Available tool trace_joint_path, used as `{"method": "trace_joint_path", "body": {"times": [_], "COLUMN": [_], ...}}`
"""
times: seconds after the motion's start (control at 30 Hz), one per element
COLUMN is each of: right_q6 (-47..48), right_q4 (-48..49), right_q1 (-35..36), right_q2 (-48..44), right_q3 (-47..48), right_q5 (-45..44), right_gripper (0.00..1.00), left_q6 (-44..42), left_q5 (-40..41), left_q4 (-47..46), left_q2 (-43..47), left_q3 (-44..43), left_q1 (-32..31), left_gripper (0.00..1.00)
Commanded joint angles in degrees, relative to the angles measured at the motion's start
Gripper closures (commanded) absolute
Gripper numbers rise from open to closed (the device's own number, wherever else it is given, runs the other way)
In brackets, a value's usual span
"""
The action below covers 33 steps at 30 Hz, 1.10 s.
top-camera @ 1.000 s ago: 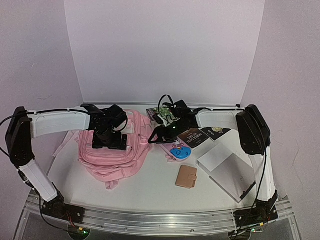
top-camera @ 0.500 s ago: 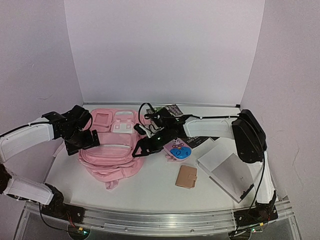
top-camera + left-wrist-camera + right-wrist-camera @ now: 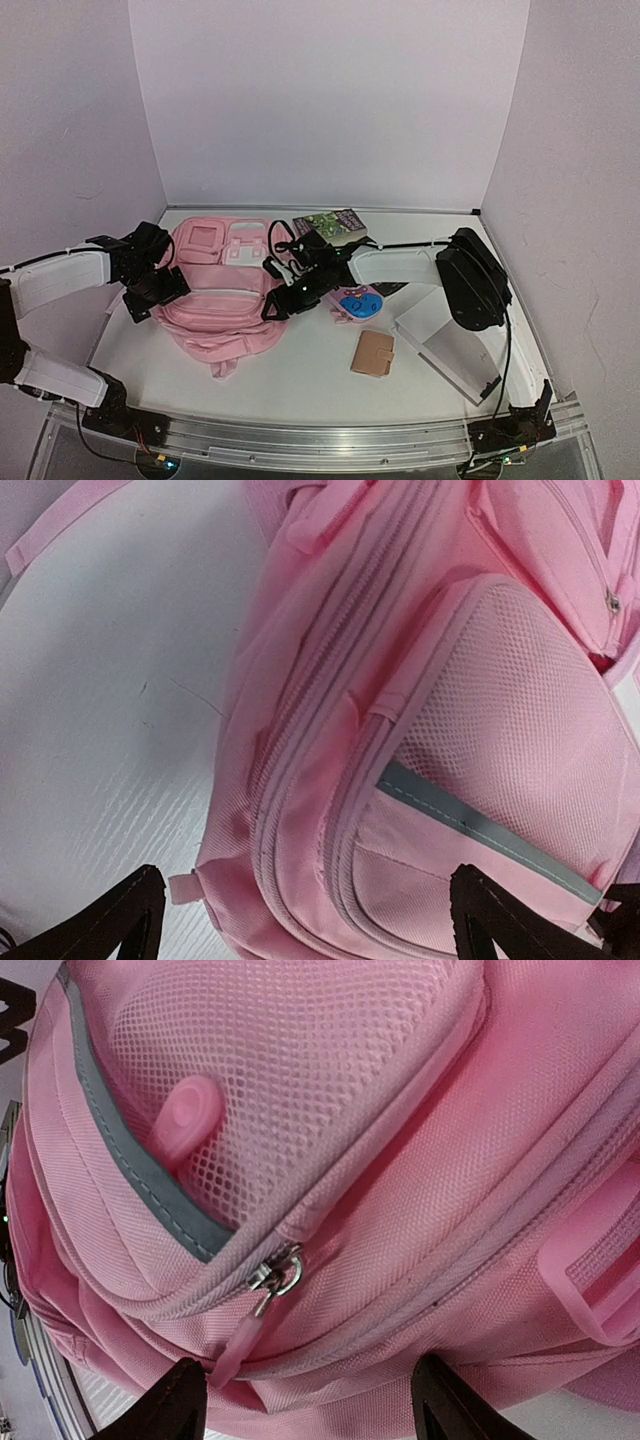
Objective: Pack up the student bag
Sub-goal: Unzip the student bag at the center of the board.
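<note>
Over the last second both arms have shifted: the left gripper (image 3: 148, 290) has swung off the top of the student bag (image 3: 215, 305) to hang at its left edge, and the right gripper (image 3: 283, 302) has left the books and reached across to the bag's right flank, so the front pockets now show from above. The bag lies flat on the white table (image 3: 300, 395), left of centre, front face up. The pink oval pencil case (image 3: 358, 303) is just beside its right side and the tan wallet (image 3: 372, 352) lies nearer the arms. Both sets of jaws are spread and grasp nothing. In the right wrist view the metal zip pull (image 3: 270, 1282) with its pink tab sits below the mesh pocket (image 3: 300, 1080) and between the two dark fingertips, slightly left of centre, and not yet touched. The step in hand looks like opening that zip. To do it well, the right gripper should drop until the tab alone lies between the pads. It should close on the tab rather than the fabric and draw along the zip's curve. The left gripper would do best pinning the far side so the soft bag does not slide.
</note>
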<state>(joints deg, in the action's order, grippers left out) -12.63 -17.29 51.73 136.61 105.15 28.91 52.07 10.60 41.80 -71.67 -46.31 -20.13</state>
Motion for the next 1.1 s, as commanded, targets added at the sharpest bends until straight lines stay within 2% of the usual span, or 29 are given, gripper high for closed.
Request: {"method": "trace_joint_path", "body": {"times": [0.0, 0.17, 0.33, 0.47, 0.63, 0.77, 0.93, 1.07], "right_q6": [1.6, 2.2, 2.5, 3.1, 3.8, 3.7, 3.4, 3.3], "right_q4": [-1.9, -2.1, -2.3, -2.3, -2.4, -2.6, -2.7, -2.7], "right_q1": [-1.1, -1.7, -1.7, -1.7, -1.8, -2.3, -2.9, -2.9], "right_q2": [4.0, 4.5, 4.6, 4.5, 4.5, 4.9, 5.2, 5.1], "right_q3": [1.0, 0.3, -0.2, -1.2, -2.3, -2.2, -2.0, -1.9], "right_q5": [-5.7, -5.3, -4.6, -4.7, -4.6, -4.7, -3.5, -1.0], "right_gripper": [0.32, 0.32, 0.33, 0.33, 0.33, 0.33, 0.33, 0.33], "left_q6": [0.5, -5.3, -8.9, -9.9, -10.9, -10.4, -9.8, -8.3], "left_q5": [0.1, -2.2, -1.7, -2.4, -7.3, -9.7, -16.5, -16.1], "left_q4": [-3.1, -4.5, -0.5, -0.6, -2.8, -4.8, -10.6, -12.3], "left_q2": [1.8, 7.4, 4.6, 3.9, 1.2, -1.0, -2.4, -3.2], "left_q3": [0.4, -4.1, -11.4, -13.4, -13.9, -11.5, -5.1, -1.2], "left_q1": [4.6, 7.3, 7.8, 8.7, 9.1, 9.1, 8.7, 6.4], "left_gripper": [0.00, 0.00, 0.00, 0.00, 0.01, 0.04, 0.09, 0.09]}}
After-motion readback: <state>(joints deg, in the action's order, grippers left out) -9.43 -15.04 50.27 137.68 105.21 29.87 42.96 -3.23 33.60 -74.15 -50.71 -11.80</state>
